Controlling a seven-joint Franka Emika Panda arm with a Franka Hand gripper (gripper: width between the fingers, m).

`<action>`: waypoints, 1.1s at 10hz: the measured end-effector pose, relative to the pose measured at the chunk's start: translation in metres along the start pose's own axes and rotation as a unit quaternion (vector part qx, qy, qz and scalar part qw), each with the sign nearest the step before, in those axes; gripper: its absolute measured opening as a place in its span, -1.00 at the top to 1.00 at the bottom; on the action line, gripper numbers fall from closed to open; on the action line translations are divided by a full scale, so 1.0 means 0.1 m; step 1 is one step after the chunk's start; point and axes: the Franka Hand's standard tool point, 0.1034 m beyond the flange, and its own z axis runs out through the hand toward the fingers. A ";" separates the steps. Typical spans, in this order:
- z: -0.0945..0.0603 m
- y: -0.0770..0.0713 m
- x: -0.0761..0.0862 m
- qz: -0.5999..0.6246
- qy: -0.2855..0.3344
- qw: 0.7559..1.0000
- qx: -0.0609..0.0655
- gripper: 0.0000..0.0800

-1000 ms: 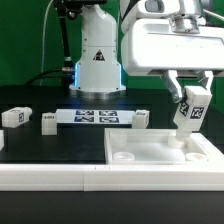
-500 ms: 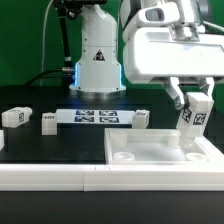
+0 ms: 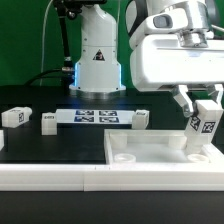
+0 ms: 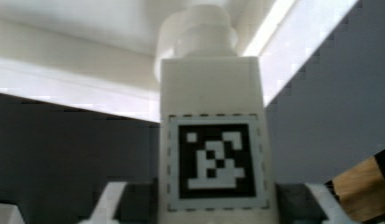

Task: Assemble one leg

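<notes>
My gripper (image 3: 203, 107) is shut on the leg (image 3: 204, 131), a short white post with a black-and-white tag. It holds the leg tilted over a right corner of the large white panel (image 3: 150, 150) at the exterior view's right, its lower end at a corner socket. In the wrist view the leg (image 4: 210, 110) fills the middle between my fingers (image 4: 114, 200), with the panel (image 4: 82, 60) behind it. Whether the leg's tip sits in the socket is hidden.
The marker board (image 3: 96, 117) lies at the back centre before the robot base (image 3: 97, 60). Loose white legs (image 3: 141, 119) lie at the exterior view's left (image 3: 14, 117), (image 3: 48, 122) and beside the board. A white ledge (image 3: 60, 178) runs along the front.
My gripper has moved toward the exterior view's right and slightly down with the leg in it, over the panel's right side.
</notes>
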 end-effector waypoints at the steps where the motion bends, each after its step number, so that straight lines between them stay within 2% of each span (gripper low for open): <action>1: 0.01 0.00 -0.01 0.002 -0.002 1.000 0.000 0.27; 5: -0.11 0.06 0.11 0.002 -0.007 1.000 -0.003 0.27; 11: 0.02 0.09 0.12 0.001 0.000 1.000 -0.004 0.27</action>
